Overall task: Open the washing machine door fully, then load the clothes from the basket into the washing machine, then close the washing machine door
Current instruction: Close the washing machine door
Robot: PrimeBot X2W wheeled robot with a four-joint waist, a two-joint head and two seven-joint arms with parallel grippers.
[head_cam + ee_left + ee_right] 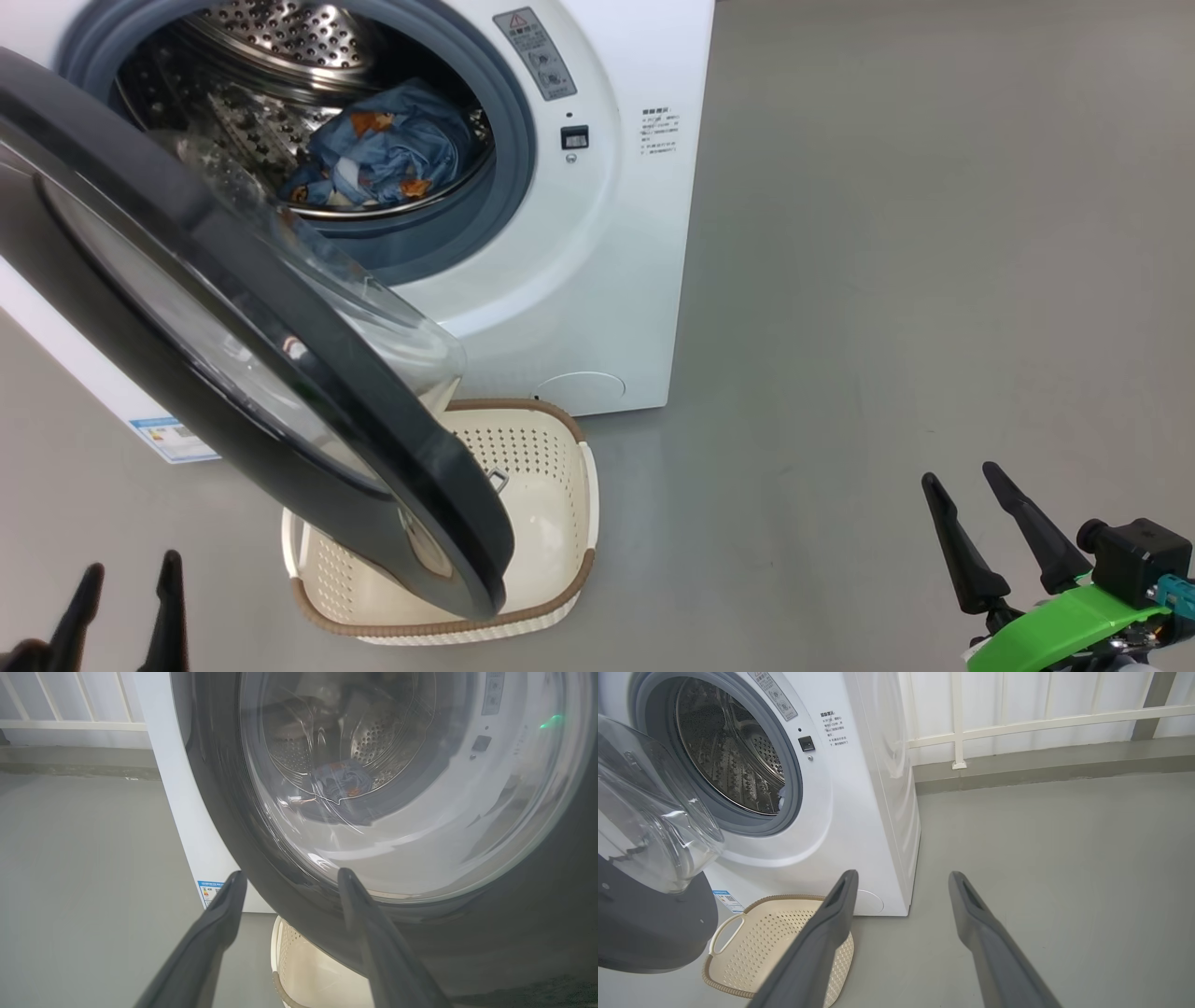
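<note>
Steel drum (pixel 280 37) holding blue clothes (pixel 392 154), cream basket (pixel 565 495) beneath the door (pixel 439 504) — both jaws released.

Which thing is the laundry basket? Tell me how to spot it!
Find the big white washing machine standing on the grey floor. Right in front of it, partly under its open black door, sits the basket. It is the only cream thing there, dotted with little holes and edged with a brown woven-look rim.

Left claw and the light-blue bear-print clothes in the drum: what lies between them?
The large round black washing machine door: in the left wrist view, the left claw faces its clear glass porthole, and the light-blue clothes show through it.
</note>
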